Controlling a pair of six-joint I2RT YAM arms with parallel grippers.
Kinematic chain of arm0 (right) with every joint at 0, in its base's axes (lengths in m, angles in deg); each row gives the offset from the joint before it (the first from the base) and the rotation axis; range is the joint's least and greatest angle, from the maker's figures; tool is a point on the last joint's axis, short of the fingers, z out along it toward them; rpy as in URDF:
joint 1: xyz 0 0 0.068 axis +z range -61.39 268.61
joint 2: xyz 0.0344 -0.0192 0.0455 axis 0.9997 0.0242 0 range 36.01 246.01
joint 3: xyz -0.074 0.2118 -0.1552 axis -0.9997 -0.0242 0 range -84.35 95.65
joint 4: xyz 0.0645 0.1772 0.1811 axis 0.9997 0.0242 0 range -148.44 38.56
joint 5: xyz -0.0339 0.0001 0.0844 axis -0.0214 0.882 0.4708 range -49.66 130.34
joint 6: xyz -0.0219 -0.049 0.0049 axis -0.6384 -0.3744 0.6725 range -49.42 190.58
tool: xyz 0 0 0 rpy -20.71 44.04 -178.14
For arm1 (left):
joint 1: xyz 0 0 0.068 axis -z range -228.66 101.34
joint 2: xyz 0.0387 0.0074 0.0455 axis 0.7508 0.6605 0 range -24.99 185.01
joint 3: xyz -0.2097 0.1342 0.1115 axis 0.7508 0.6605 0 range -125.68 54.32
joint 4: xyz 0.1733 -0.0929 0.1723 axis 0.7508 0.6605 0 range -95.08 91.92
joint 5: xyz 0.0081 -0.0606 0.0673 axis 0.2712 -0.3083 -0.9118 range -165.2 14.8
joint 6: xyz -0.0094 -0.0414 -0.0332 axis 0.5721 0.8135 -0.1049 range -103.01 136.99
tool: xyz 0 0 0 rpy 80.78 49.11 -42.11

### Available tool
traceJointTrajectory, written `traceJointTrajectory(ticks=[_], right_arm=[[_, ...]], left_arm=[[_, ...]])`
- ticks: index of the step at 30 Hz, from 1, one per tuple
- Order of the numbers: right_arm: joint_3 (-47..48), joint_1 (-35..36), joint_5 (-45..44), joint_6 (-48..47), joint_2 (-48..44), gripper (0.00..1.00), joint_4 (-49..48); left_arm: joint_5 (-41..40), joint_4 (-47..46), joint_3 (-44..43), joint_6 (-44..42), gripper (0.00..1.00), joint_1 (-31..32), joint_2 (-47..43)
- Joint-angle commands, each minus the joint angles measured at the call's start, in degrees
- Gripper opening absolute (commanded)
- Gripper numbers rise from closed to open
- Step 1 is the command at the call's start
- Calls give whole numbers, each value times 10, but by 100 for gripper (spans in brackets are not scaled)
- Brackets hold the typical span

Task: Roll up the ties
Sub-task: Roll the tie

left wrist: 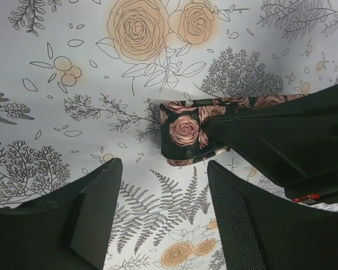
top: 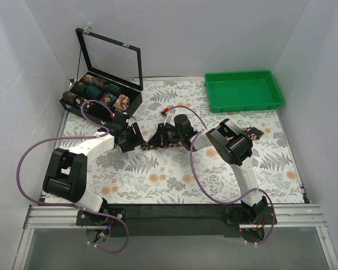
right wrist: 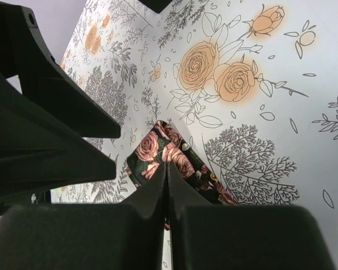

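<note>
Dark rose-print tie lies flat on the floral table cover, in front of the black box and to its right. Its far end runs off under the right arm. Right gripper is clamped tight on the tie end nearest the box. Left gripper sits between that end and the box, jaws wide apart, nothing in them. Rolled ties fill the box. 1 green tray sits well right of the box.
</note>
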Motion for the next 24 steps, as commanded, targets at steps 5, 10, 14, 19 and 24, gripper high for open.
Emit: traceJointTrajectory(ticks=[5, 10, 14, 19, 24], right_arm=[[-38, -14, 14, 10, 9, 6, -53], [-52, -14, 16, 17, 10, 6, -86], [-63, -14, 19, 31, 13, 6, -117], [-69, -13, 18, 30, 10, 6, -128], [-70, -13, 22, 12, -11, 8, -129]], left_arm=[[25, -34, 5, 43, 54, -19, 14], [69, -73, 27, 91, 50, -23, 27], [109, -102, 39, 112, 49, -23, 40], [137, -126, 67, 133, 49, -22, 33], [132, -131, 92, 132, 48, -23, 14]])
